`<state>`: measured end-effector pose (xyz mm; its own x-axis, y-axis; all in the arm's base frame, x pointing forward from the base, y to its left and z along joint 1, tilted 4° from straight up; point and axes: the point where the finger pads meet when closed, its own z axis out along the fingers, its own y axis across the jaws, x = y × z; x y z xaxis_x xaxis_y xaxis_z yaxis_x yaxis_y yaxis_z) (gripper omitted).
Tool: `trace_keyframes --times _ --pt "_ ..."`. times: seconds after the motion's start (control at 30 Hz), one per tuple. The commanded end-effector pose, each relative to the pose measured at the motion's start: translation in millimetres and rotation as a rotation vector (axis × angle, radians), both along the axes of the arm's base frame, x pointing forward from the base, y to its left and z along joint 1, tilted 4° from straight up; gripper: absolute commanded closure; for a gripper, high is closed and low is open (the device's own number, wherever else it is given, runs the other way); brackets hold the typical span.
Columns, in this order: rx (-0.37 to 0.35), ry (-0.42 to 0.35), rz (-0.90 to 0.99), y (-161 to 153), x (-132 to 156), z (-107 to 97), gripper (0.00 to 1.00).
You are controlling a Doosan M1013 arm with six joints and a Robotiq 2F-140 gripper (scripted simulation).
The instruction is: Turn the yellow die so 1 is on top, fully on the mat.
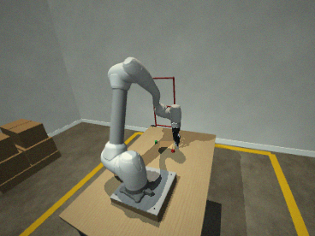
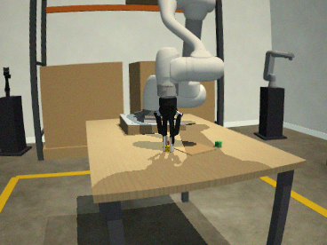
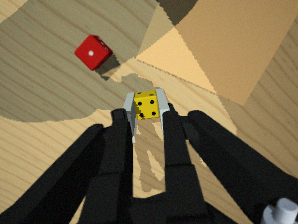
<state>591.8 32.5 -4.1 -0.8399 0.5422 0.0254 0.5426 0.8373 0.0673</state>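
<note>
The yellow die [image 2: 167,148] [image 3: 147,106] stands on the bare table beside the mat, off its edge. Its upper face shows four pips in the wrist view. My gripper [image 1: 176,145] [image 2: 168,146] [image 3: 146,101] points down and is shut on the yellow die, with one pale fingertip against each side. The thin brown mat [image 2: 195,150] [image 3: 250,50] lies flat, at the upper right in the wrist view. The die's side faces are mostly hidden by the fingers.
The red die [image 1: 173,150] [image 3: 91,53] lies on the table close by, 1 pip up, at the upper left in the wrist view. The green die [image 1: 156,142] [image 2: 218,144] is at the mat's far side from my gripper. The robot's base plate [image 1: 166,190] stands on the table [image 1: 193,184].
</note>
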Motion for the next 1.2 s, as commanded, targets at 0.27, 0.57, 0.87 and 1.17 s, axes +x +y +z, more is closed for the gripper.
trace_keyframes --times 0.27,0.57,0.87,1.17 --pt "0.0 0.0 0.0 -0.2 -0.1 3.2 0.87" --pt "0.0 0.0 0.0 -3.3 -0.8 47.0 0.87" --pt "0.0 0.0 0.0 -6.7 -1.5 95.8 0.87" --pt "0.0 0.0 0.0 -7.0 -1.6 99.7 0.87"
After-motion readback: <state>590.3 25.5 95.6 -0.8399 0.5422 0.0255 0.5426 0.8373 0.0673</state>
